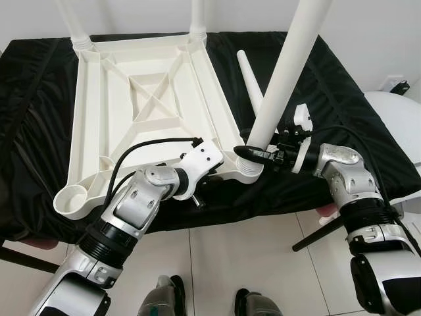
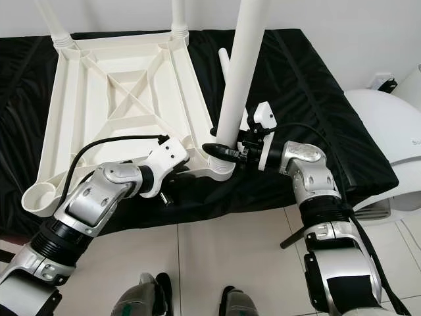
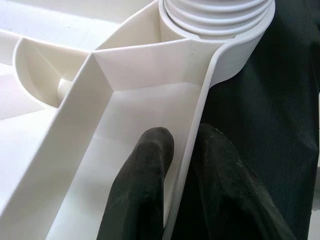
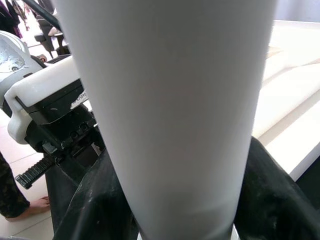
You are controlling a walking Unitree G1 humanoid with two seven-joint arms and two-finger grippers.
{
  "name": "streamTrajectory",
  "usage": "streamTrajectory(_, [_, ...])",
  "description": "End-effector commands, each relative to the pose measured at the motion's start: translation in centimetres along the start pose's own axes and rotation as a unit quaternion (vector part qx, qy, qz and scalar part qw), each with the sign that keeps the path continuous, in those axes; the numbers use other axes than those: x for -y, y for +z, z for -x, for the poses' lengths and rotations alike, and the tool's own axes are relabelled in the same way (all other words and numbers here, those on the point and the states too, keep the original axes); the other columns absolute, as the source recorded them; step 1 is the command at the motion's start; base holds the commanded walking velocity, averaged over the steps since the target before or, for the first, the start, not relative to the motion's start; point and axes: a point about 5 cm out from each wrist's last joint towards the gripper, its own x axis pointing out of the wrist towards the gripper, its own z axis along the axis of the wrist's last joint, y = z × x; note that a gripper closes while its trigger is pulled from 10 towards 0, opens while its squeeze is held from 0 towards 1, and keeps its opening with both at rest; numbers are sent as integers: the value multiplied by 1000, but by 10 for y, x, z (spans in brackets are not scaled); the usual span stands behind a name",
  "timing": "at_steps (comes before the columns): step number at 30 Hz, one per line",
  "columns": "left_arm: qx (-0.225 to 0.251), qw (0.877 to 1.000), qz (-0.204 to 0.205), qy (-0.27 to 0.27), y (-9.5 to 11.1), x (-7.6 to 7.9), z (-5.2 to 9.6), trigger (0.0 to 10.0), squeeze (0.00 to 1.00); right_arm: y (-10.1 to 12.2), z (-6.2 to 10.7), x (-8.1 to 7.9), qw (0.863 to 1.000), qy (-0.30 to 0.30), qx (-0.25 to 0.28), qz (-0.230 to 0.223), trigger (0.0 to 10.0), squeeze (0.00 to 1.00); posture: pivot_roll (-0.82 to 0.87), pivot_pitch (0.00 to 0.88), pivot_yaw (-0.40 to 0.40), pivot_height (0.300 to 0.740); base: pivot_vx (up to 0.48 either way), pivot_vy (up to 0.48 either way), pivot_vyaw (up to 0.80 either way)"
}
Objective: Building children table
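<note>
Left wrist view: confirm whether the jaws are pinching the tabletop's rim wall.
Yes, the left gripper has one finger on each side of the white tabletop rim wall.

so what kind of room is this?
Likely a home room used as an assembly spot: white tiled floor, black cloth over a low surface, upside-down white table top, plain white wall.

One tabletop, four legs, two grippers

One white tabletop (image 1: 154,99) lay upside down on one black cloth (image 1: 342,99). Four white legs were counted: two stood in the far corners (image 1: 75,23) (image 1: 197,16), one (image 1: 289,66) stood in the near right socket, and one lay loose on the cloth (image 1: 248,76). One near-left socket (image 1: 74,199) stood empty. Two grippers worked: the left gripper (image 3: 182,165) and the right gripper (image 1: 253,153).
</note>
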Motion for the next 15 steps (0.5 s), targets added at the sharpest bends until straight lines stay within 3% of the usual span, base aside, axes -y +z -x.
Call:
streamTrajectory(1, [19,1000,-6,-7,8,2,2,10000,0,-3,4,1,1000,1,-4,-13,0,0,-37,166,23,740,0,0,0])
streamTrajectory(10, [19,1000,-4,-6,8,2,2,10000,0,-16,11,-5,999,-40,-14,-27,0,0,-46,178,21,740,0,0,0])
streamTrajectory(15, [18,1000,1,-6,7,4,1,10000,0,-26,14,-9,990,-140,-4,-30,0,0,-52,183,17,740,0,0,0])
